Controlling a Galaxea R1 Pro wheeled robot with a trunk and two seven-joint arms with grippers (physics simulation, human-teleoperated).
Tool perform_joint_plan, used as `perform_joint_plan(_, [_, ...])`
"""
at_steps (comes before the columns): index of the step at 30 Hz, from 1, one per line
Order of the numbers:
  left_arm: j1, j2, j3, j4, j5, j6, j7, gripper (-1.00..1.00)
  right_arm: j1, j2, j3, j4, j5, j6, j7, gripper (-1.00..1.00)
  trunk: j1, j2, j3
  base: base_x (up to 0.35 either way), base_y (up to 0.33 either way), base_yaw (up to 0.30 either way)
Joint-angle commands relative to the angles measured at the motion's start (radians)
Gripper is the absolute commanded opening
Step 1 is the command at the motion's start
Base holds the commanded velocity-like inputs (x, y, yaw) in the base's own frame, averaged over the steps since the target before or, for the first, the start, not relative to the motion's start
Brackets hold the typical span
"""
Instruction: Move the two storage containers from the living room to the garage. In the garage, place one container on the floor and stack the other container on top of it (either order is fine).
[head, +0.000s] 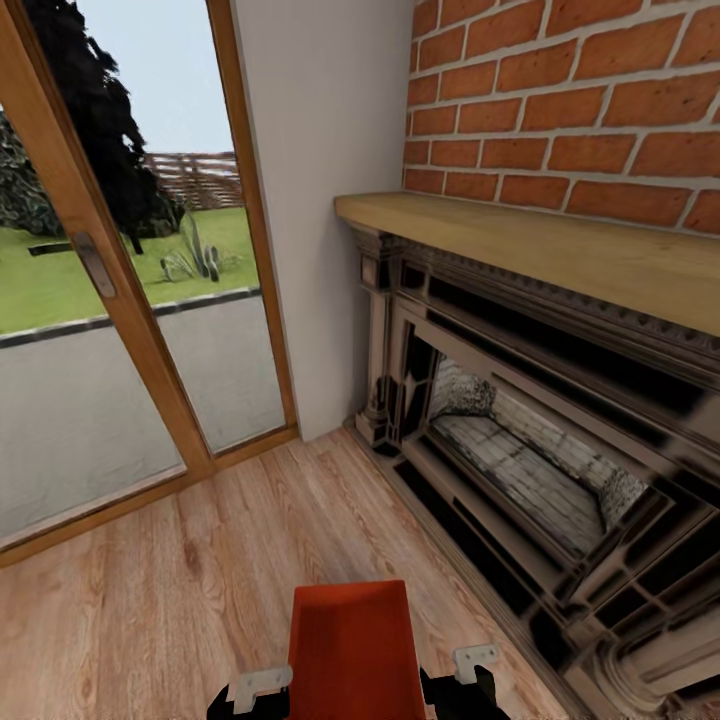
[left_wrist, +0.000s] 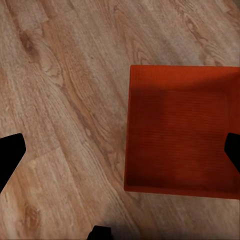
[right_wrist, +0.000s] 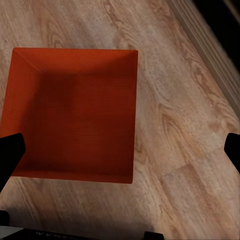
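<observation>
One orange-red storage container (head: 350, 650) sits low in the head view, over the light wood-plank flooring of the living room, between my two arms. It is open-topped, with nothing in it and a finely ribbed base. My left gripper (head: 245, 700) is at its left side and my right gripper (head: 470, 690) at its right. In the left wrist view the gripper (left_wrist: 122, 152) is open wide, one finger over the container (left_wrist: 182, 135) and one over the planks. The right gripper (right_wrist: 122, 150) is open the same way across the container's (right_wrist: 75, 115) other wall. I cannot tell whether the container rests on the planks.
A dark stone fireplace (head: 520, 450) with a wooden mantel (head: 560, 250) and a brick wall (head: 580, 100) stands close on the right. Wood-framed glass doors (head: 110, 300) fill the left, with a white wall (head: 320, 200) between. Wood flooring (head: 150, 600) stretches ahead to the left.
</observation>
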Motion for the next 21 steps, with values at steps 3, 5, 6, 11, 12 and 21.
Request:
perform_joint_plan(3, [-0.001, 0.000, -0.002, 0.000, -0.007, -0.001, 0.007, 1.00, -0.001, 0.001, -0.005, 0.000, 0.008, -0.003, 0.005, 1.00, 0.000, -0.002, -0.007, 0.000, 0.000, 0.000])
perform_joint_plan(5, [-0.001, 0.000, -0.002, 0.000, -0.006, -0.001, 0.007, 1.00, -0.001, 0.001, -0.005, 0.000, 0.008, -0.003, 0.005, 1.00, 0.000, -0.002, -0.010, 0.000, 0.000, 0.000])
perform_joint_plan(6, [-0.001, 0.000, -0.002, 0.000, -0.006, -0.001, 0.007, 1.00, -0.001, 0.001, -0.005, 0.000, 0.008, -0.003, 0.005, 1.00, 0.000, -0.002, -0.012, 0.000, 0.000, 0.000])
perform_joint_plan(11, [-0.001, 0.000, -0.002, 0.000, -0.004, -0.001, 0.005, 1.00, -0.001, 0.001, -0.005, 0.000, 0.009, -0.003, 0.005, 1.00, 0.000, -0.002, -0.020, 0.000, 0.000, 0.000])
perform_joint_plan(12, [-0.001, 0.000, -0.002, 0.000, -0.004, -0.001, 0.005, 1.00, -0.001, 0.001, -0.005, 0.000, 0.009, -0.003, 0.005, 1.00, 0.000, -0.002, -0.022, 0.000, 0.000, 0.000])
perform_joint_plan(21, [-0.001, 0.000, -0.003, 0.000, -0.003, -0.001, 0.005, 1.00, -0.001, 0.001, -0.004, 0.000, 0.009, -0.003, 0.005, 1.00, 0.031, -0.058, -0.061, 0.000, 0.000, 0.000])
